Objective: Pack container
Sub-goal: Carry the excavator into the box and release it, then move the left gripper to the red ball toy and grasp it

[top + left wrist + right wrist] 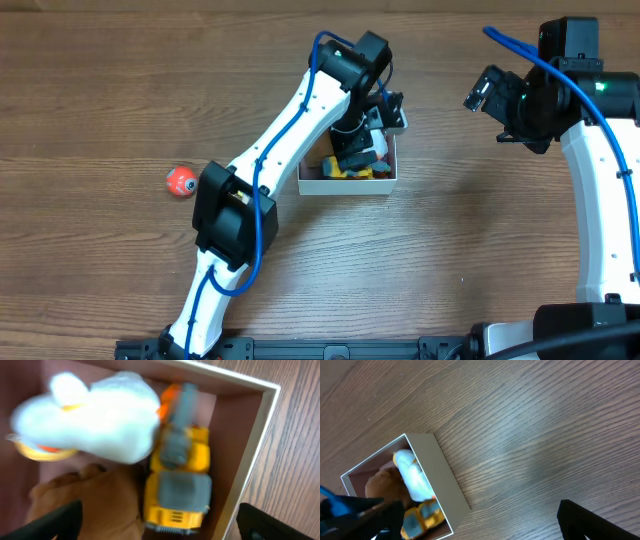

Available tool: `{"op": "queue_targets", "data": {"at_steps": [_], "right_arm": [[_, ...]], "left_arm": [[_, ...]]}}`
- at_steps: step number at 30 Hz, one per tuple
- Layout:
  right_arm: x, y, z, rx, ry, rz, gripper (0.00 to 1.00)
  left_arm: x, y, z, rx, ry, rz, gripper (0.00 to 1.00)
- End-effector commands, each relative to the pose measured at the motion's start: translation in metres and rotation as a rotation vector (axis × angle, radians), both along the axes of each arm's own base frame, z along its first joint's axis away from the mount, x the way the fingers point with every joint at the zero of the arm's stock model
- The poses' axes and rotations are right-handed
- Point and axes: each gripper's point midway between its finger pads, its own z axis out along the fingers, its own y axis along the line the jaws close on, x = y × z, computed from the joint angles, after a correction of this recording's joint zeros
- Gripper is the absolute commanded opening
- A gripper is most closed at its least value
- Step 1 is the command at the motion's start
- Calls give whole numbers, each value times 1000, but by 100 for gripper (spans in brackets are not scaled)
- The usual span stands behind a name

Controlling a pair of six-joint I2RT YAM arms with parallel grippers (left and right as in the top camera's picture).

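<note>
The container [345, 186] is a small white-walled box with a mauve inside, right of the table's middle. In the left wrist view the container [250, 460] holds a white plush toy [100, 415], a yellow and grey toy truck [180, 475] and a brown plush toy [85, 502]. My left gripper [368, 135] hangs open and empty right over the box, its fingers [160, 529] spread above the toys. My right gripper [484, 90] is open and empty, off to the right of the box. Its view shows the container [442, 472] at lower left, beside its spread fingers [477, 520].
A small orange ball [181, 181] lies on the wooden table far left of the box, beside the left arm's elbow. The left arm stretches diagonally from the front edge to the box. The right arm stands along the right side.
</note>
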Motion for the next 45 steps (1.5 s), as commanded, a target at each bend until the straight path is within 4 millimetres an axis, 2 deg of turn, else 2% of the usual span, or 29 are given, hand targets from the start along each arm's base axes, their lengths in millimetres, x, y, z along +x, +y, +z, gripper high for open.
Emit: {"op": "queue_targets", "data": {"at_steps": [1, 5, 7, 9, 11, 12, 14, 16, 17, 19, 22, 24, 25, 26, 28, 31, 33, 35, 39, 41, 45], "right_arm": [[0, -3, -1, -16, -2, -3, 100], [-1, -3, -1, -16, 1, -3, 100], [-1, -3, -1, -16, 1, -3, 100], [-1, -3, -1, -16, 2, -3, 100], [-2, -3, -1, -16, 7, -3, 100], [-3, -3, -2, -16, 11, -3, 100], [-4, -2, -2, -15, 15, -3, 100], [-4, -2, -2, -15, 17, -3, 100], [-4, -2, -2, -15, 17, -3, 100], [-4, -2, -2, -15, 16, -3, 100], [-4, -2, -2, -15, 17, -3, 100], [-4, -2, -2, -15, 17, -3, 100], [-4, -2, -2, -15, 17, -3, 100], [-4, -2, -2, -15, 17, -3, 100], [-4, -2, -2, -15, 17, -3, 100], [-4, -2, -2, -15, 17, -3, 100], [-4, -2, -2, -15, 17, -4, 100], [-4, -2, -2, -15, 16, -3, 100], [-4, -2, -2, -15, 17, -3, 100], [-6, -2, -3, -15, 23, -3, 100], [-7, -2, -4, -15, 30, -3, 100]], "left_arm": [[-3, -2, 53, -67, -77, 52, 94], [-7, 14, 92, -92, -129, 134, 84], [-3, 30, 115, -113, -174, 216, 77], [3, 50, 137, -133, -222, 290, 75], [9, 79, 161, -155, -270, 405, 77], [13, 107, 176, -158, -296, 515, 81], [12, 148, 180, -120, -280, 672, 84], [4, 187, 171, -81, -186, 883, 79], [1, 199, 165, -74, -144, 957, 78], [-13, 232, 141, -14, -13, 1105, 74], [-34, 273, 79, 102, 171, 1247, 73], [-37, 287, 47, 115, 222, 1294, 74], [-36, 292, 31, 78, 255, 1324, 73], [-36, 293, 26, 56, 274, 1336, 71], [-42, 295, 24, 29, 311, 1334, 67], [-57, 300, 34, 28, 274, 1344, 68], [-73, 313, 31, 101, 211, 1396, 71], [-80, 328, 21, 148, 126, 1462, 76], [-71, 338, -13, 125, 44, 1509, 78], [-67, 342, -28, 121, 37, 1528, 83], [-53, 356, -44, 129, -16, 1551, 86]]}}
